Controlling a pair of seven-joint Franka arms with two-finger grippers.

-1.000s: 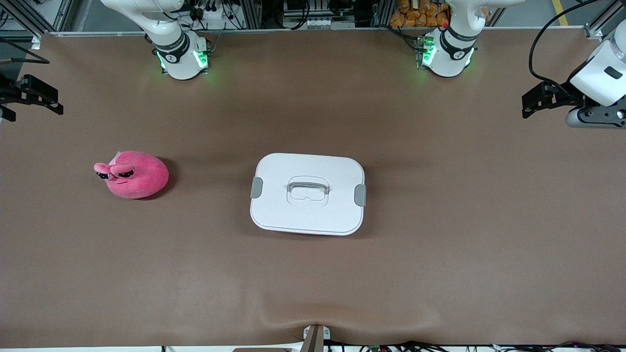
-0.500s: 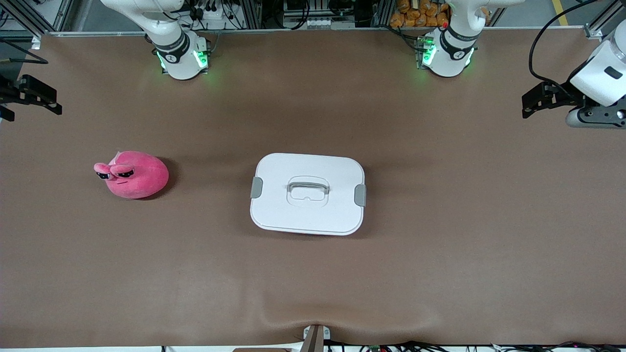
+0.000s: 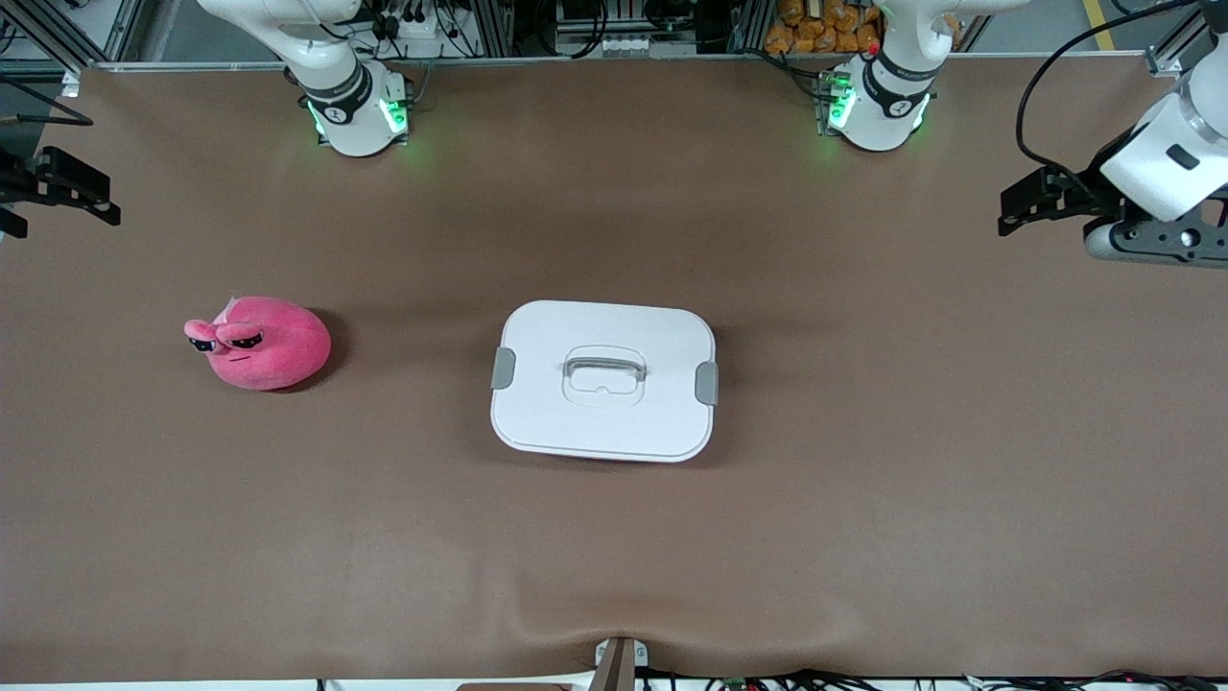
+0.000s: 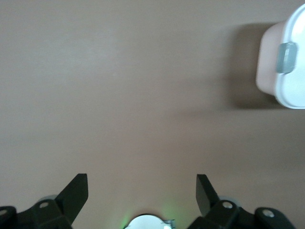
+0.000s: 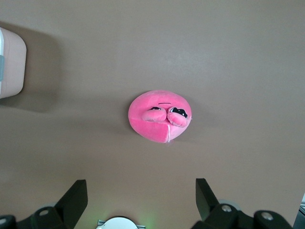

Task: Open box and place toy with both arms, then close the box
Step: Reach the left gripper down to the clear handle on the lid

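Box (image 3: 602, 380) sits mid-surface, white lid on, 2 grey side clips (image 3: 706, 383) down, handle (image 3: 604, 366) lying in its recess. Pink translucent wall shows under the lid in the left wrist view (image 4: 267, 62).

Toy (image 3: 259, 342), hot-pink plush with 2 sleepy black eyes, rests on the brown surface (image 3: 863, 480) toward the right arm's end, well apart from the box.

Left hand (image 3: 1025, 203) hangs over bare surface at the left arm's end, fingers (image 4: 76, 191) spread, grasping nothing.

Right hand (image 3: 82, 197) hangs over the surface edge at the right arm's end, fingers (image 5: 76, 195) spread, empty; toy lies below its camera (image 5: 160, 115).
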